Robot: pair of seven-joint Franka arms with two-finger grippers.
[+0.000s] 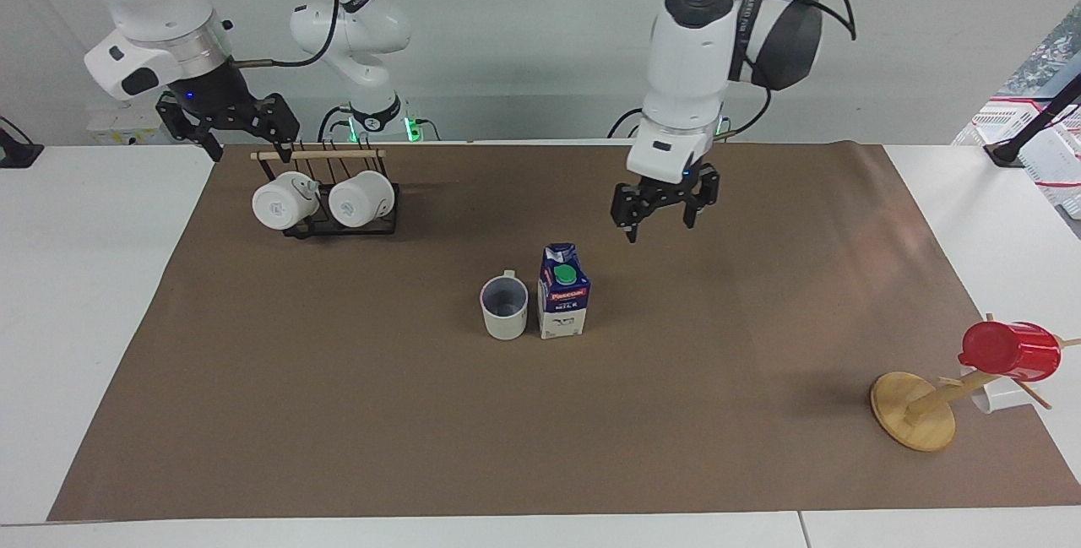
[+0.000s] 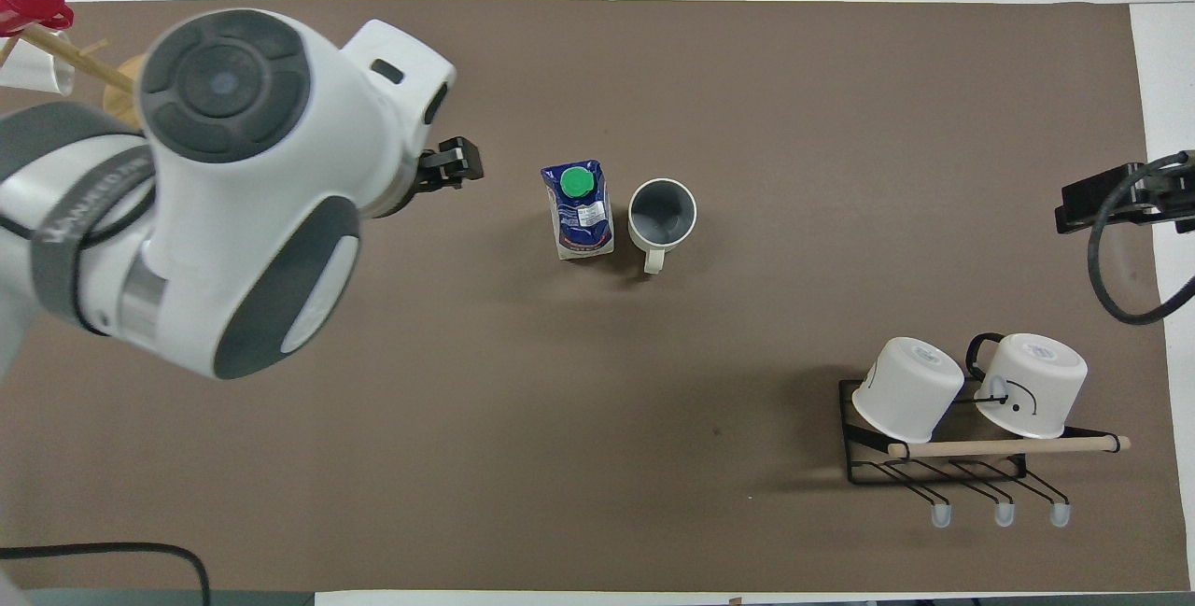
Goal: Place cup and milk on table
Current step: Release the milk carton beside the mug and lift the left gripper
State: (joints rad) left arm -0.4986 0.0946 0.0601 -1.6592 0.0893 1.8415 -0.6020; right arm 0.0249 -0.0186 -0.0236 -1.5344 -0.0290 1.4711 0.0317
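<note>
The cup (image 1: pixel 504 308) (image 2: pixel 662 216), off-white with a grey-blue inside, stands upright on the brown paper sheet (image 1: pixel 338 413) of the table, handle toward the robots. The milk (image 1: pixel 562 292) (image 2: pixel 579 211), a blue and white carton with a green cap, stands upright right beside it, toward the left arm's end. My left gripper (image 1: pixel 663 218) is open and empty, raised over the sheet toward the left arm's end, apart from the milk; the overhead view shows only one fingertip (image 2: pixel 455 162) of it. My right gripper (image 1: pixel 228 126) is open and empty above the mug rack's end.
A black wire rack (image 1: pixel 342 223) (image 2: pixel 943 466) with a wooden bar holds two white mugs (image 1: pixel 283 201) (image 1: pixel 361 198) near the right arm. A wooden cup tree (image 1: pixel 916 409) (image 2: pixel 149 97) carries a red plastic cup (image 1: pixel 1009 350) at the left arm's end.
</note>
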